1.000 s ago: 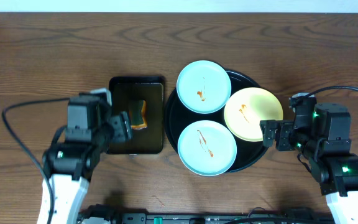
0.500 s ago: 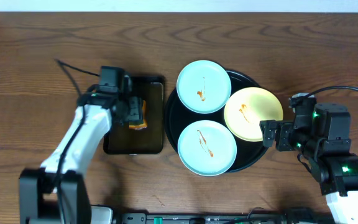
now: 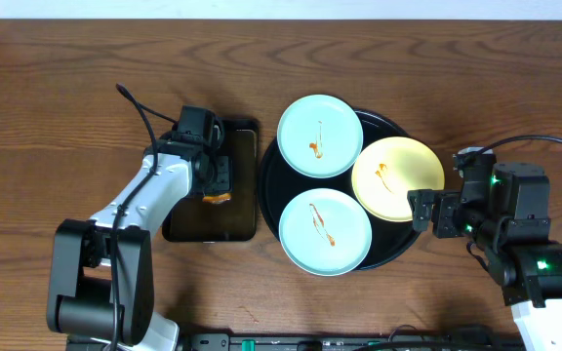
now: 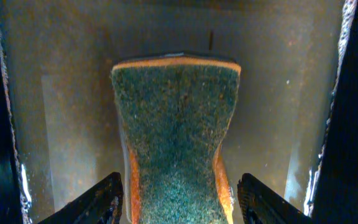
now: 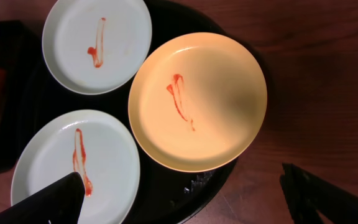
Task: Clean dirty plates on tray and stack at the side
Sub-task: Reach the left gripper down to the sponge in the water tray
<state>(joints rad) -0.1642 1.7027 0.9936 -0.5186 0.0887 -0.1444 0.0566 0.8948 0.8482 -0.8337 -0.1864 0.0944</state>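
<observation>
Left tool (image 4: 179,205) has advanced, jaws spread astride the sponge (image 4: 176,124).

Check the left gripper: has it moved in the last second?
Yes. Overhead, the left gripper has gone right, from the left edge of the small tray to over the sponge, jaws open.
</observation>
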